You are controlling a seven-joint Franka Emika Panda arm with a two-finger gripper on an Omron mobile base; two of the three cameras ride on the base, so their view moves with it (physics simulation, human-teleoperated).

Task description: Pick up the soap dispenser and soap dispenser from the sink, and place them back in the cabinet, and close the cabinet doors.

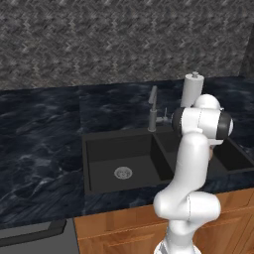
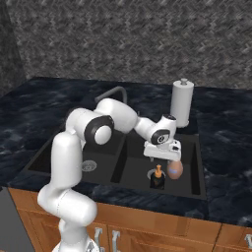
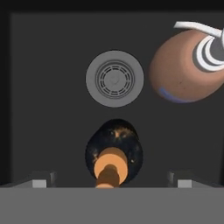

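Note:
Two soap dispensers stand in the right basin of the black sink (image 2: 194,182). The black squarish one (image 2: 157,179) with a tan pump sits near the basin's front wall. The peach egg-shaped one (image 2: 175,169) with a white pump is just to its right. My gripper (image 2: 166,157) hangs open directly above them, touching neither. In the hand view the black dispenser (image 3: 114,148) lies between my open fingertips (image 3: 181,181), the peach dispenser (image 3: 181,72) is at upper right, and the gripper (image 3: 111,183) holds nothing. The cabinet and its doors are in view below the counter.
A tall white paper-towel roll (image 2: 182,101) stands behind the sink, and a grey gooseneck faucet (image 2: 115,92) rises at the divider. A round steel drain (image 3: 114,78) lies beyond the black dispenser. Wooden drawer fronts (image 2: 147,231) run below the dark marble counter (image 1: 39,139).

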